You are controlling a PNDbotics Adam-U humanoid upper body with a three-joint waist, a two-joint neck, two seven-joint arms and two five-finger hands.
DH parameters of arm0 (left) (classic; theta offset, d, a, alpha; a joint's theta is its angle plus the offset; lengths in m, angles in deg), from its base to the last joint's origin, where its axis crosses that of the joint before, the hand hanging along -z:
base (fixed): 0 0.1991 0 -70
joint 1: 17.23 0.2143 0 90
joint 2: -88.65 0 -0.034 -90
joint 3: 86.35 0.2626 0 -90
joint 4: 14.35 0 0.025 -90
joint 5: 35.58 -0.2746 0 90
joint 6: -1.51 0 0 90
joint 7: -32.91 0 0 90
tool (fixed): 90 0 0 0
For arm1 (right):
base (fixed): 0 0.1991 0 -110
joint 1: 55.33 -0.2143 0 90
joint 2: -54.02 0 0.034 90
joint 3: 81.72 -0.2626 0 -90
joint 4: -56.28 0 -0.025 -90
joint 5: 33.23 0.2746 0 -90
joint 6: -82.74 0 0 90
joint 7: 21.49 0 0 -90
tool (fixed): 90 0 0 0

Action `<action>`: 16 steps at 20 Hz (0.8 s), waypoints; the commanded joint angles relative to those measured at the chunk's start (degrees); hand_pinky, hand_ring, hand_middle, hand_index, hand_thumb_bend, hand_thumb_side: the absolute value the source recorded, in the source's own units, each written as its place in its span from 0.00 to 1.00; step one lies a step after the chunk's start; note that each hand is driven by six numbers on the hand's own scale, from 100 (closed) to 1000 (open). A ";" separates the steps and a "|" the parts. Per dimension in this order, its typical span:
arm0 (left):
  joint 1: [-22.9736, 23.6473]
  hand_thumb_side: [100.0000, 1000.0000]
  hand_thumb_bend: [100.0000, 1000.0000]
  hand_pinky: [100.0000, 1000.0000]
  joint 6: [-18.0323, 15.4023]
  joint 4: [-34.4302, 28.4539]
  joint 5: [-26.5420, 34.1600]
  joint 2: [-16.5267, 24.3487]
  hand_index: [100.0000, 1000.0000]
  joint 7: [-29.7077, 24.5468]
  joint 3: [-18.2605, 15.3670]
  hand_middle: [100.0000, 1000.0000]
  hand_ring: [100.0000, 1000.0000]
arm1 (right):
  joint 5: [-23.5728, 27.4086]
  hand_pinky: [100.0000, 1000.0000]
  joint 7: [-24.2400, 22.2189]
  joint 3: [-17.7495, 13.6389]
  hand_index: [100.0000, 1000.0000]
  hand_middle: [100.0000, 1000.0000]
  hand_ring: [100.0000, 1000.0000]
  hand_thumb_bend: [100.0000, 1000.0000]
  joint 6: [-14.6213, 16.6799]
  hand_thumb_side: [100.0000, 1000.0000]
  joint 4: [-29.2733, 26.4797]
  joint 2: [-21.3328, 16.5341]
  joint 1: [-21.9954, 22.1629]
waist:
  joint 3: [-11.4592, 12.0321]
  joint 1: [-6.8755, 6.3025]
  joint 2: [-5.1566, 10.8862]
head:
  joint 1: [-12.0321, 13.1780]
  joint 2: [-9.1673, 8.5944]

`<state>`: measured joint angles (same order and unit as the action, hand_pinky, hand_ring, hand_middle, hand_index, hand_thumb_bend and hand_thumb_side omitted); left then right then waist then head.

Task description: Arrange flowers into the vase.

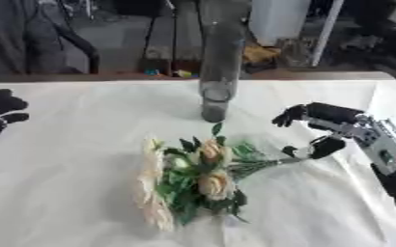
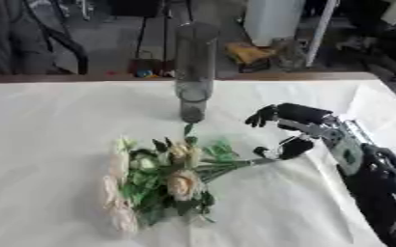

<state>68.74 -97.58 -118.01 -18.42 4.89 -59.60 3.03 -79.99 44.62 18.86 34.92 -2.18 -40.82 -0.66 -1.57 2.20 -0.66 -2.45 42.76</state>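
Note:
A bouquet (image 1: pixel 193 176) of cream and peach flowers with green leaves lies flat on the white tablecloth, its stems (image 1: pixel 265 165) pointing right. A tall clear glass vase (image 1: pixel 218 82) stands upright behind it at the table's centre back. My right hand (image 1: pixel 336 128) hovers at the stem ends. Its fingers (image 1: pixel 288 116) are spread above and its thumb (image 1: pixel 324 147) is down beside the stem tips, with a wide gap between them. At the left edge my left hand (image 1: pixel 0 113) hovers with its fingers relaxed, far from the flowers.
The white cloth (image 1: pixel 66 193) covers the whole table up to its far edge (image 1: pixel 319 75). Behind that edge are dark chairs, a white box and floor clutter. A fold in the cloth lies at the right (image 2: pixel 358 103).

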 commanded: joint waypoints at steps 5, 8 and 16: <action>-0.65 0.92 0.58 0.72 -0.04 -0.74 0.15 1.08 0.74 -0.37 -0.19 0.60 0.72 | 0.41 0.76 -9.93 1.55 0.88 0.68 0.68 0.28 9.78 0.39 -0.71 -0.09 -1.67 | 0.17 -0.01 0.40 | -0.24 0.13; -0.65 0.92 0.58 0.72 -0.03 -0.77 0.12 1.11 0.74 -0.38 -0.21 0.60 0.72 | 0.88 0.75 -10.66 2.12 0.88 0.67 0.67 0.25 9.78 0.38 -0.87 0.41 -1.75 | 0.26 -0.01 0.38 | -0.32 0.14; -0.68 0.92 0.58 0.72 -0.03 -0.83 0.23 1.13 0.74 -0.40 -0.19 0.60 0.72 | 2.31 0.74 -12.71 3.15 0.87 0.66 0.66 0.21 9.78 0.38 -1.11 1.59 -1.82 | 0.56 -0.02 0.35 | -0.67 -0.07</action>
<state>68.73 -97.58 -118.01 -18.41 4.89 -59.85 3.05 -78.51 43.32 22.09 33.62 -2.25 -38.56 -1.15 -1.03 2.24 -0.70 -2.92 42.76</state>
